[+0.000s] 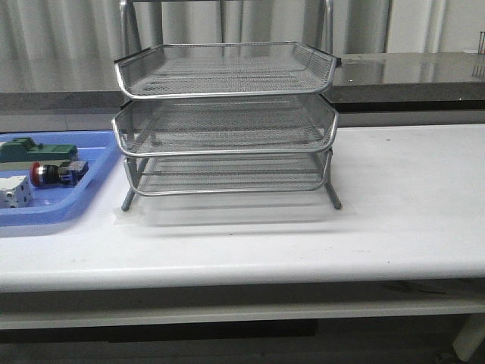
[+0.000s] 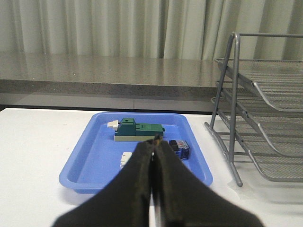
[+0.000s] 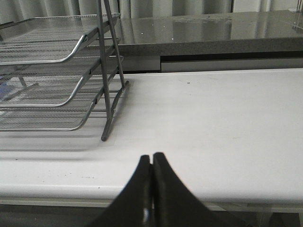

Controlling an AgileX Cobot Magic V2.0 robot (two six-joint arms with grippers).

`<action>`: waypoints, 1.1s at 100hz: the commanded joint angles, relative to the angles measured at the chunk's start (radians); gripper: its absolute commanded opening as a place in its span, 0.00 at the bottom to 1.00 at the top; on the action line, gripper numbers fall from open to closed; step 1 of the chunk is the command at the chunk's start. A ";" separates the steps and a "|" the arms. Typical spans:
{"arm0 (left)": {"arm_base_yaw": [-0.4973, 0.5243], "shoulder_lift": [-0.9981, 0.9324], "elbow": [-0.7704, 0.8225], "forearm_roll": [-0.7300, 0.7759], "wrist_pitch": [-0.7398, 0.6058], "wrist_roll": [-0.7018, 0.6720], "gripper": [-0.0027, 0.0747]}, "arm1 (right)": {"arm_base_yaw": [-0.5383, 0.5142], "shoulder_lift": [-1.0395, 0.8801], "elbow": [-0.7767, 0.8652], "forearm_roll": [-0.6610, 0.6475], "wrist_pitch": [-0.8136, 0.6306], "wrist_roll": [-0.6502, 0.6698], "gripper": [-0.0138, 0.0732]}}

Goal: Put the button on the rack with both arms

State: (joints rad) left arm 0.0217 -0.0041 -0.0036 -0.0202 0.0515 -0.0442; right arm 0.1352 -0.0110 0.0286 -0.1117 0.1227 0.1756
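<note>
A white tabletop [image 1: 394,205] stands before grey curtains. The small red-headed, black-collared push-button [image 1: 57,173] lies on its side in a shallow blue plastic tray [image 1: 53,211], at nine o'clock from the three-tier silver wire-mesh rack [image 1: 226,121]. A green flat part [image 2: 137,130] lies beside it. The left gripper [image 2: 155,144] and right gripper [image 3: 152,163] have their fingers pressed together, holding nothing.

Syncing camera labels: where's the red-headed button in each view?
Front view: the button lies in the blue tray at far left, beside the rack.
Left wrist view: the button is in the blue tray, just past the shut left gripper, partly hidden.
Right wrist view: not in it; only the right gripper, shut, the rack and the table.
Shared landmark: the rack, in all three.
</note>
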 commanded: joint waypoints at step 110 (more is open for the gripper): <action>0.001 -0.033 0.055 0.000 -0.082 -0.008 0.01 | -0.007 -0.017 -0.028 0.023 -0.141 0.001 0.08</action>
State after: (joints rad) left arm 0.0217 -0.0041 -0.0036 -0.0202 0.0515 -0.0442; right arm 0.1352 -0.0110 0.0286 -0.1075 0.0867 0.1756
